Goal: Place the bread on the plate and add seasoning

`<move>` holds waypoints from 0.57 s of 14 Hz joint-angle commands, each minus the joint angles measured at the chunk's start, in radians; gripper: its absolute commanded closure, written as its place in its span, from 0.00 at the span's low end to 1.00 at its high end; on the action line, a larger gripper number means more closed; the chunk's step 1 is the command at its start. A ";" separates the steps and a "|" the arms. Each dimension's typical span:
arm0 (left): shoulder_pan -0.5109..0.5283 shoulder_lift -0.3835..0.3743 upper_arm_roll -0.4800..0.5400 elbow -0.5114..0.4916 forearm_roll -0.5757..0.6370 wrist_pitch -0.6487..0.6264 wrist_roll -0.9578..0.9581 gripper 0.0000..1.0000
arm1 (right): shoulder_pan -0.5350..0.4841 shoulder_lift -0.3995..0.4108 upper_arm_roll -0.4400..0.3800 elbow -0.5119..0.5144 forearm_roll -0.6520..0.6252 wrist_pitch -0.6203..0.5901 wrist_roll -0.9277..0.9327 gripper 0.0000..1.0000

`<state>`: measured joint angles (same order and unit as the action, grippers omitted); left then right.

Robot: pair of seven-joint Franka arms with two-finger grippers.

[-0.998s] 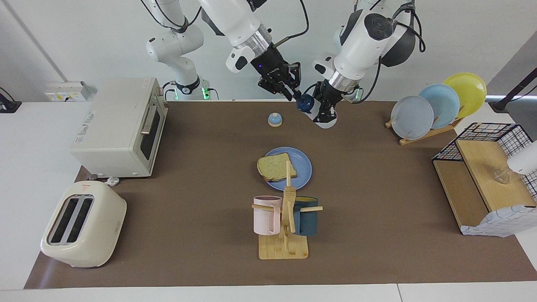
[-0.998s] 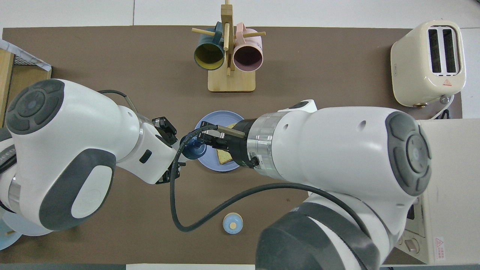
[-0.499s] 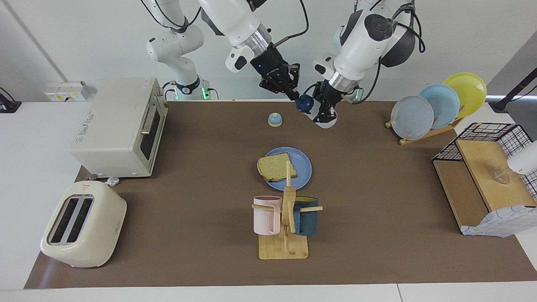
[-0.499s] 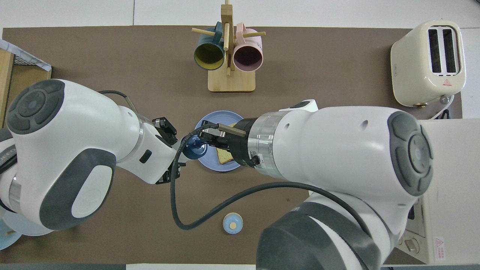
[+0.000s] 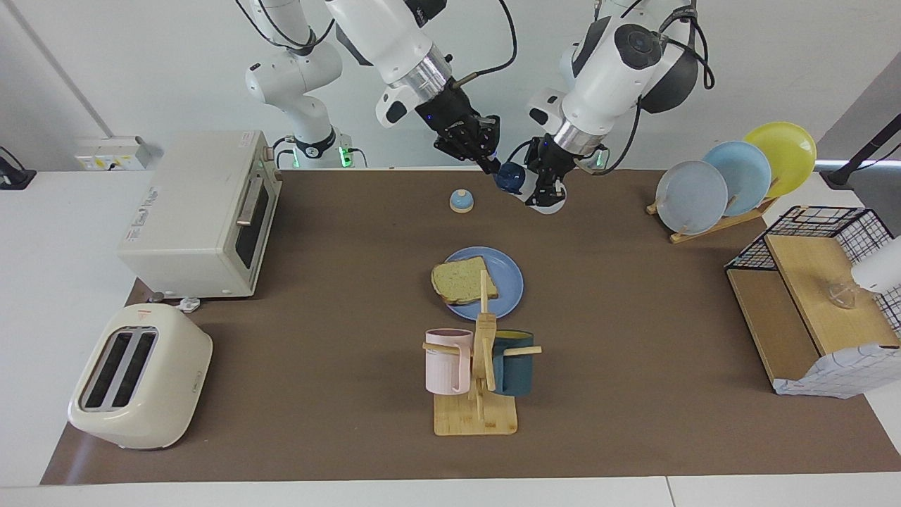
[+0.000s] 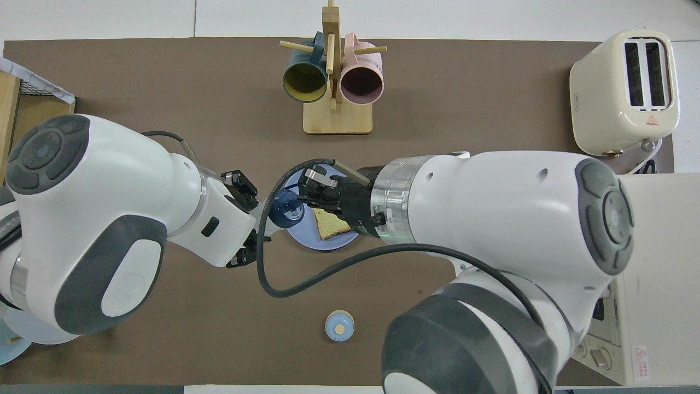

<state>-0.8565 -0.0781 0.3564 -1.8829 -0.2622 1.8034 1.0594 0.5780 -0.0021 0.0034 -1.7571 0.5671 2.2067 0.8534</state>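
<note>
Both end effectors are raised together near the robots' edge of the tabletop (image 5: 633,394). Left end effector (image 5: 545,189) is clenched around the body of the seasoning bottle (image 5: 535,199), which it holds tilted in the air, navy cap (image 5: 508,176) pointing toward the right arm. Right end effector (image 5: 495,167) has its fingertips closed on that cap, so the two arms grip the one bottle from either end. From the facing view the bottle hangs above bare tabletop beside the small blue bell (image 5: 461,201), nearer the robots than the blue plate (image 5: 508,282); the bread (image 5: 461,280) lies flat on that plate, overlapping the rim toward the right arm's end. Seen from overhead, the arms hide much of this: the cap (image 6: 285,208) appears over the plate's edge (image 6: 299,241), and only a corner of the bread (image 6: 328,225) shows under the right end effector (image 6: 306,201), while the bottle's pale body is largely covered by the left end effector (image 6: 260,216).
</note>
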 commanded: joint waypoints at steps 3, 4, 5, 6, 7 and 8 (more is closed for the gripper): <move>-0.001 -0.039 0.003 -0.035 -0.011 -0.006 0.014 1.00 | -0.052 -0.015 0.000 -0.028 0.039 0.044 -0.022 1.00; -0.001 -0.039 0.003 -0.035 -0.011 -0.007 0.014 1.00 | -0.052 -0.015 0.000 -0.028 0.030 0.042 -0.081 1.00; -0.001 -0.039 0.003 -0.035 -0.011 -0.007 0.013 1.00 | -0.047 -0.016 0.000 -0.030 0.025 0.042 -0.146 1.00; -0.001 -0.039 0.001 -0.035 -0.011 -0.006 0.011 1.00 | -0.041 -0.019 -0.002 -0.039 0.017 0.041 -0.209 1.00; -0.001 -0.039 -0.001 -0.035 -0.011 -0.006 0.008 1.00 | -0.038 -0.024 -0.002 -0.051 -0.013 0.042 -0.246 1.00; -0.001 -0.039 -0.002 -0.035 -0.011 -0.006 0.008 1.00 | -0.030 -0.026 0.001 -0.056 -0.063 0.044 -0.278 1.00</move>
<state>-0.8568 -0.0780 0.3557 -1.8807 -0.2706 1.8119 1.0573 0.5570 -0.0054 0.0043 -1.7750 0.5792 2.2075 0.6598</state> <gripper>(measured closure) 0.595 0.877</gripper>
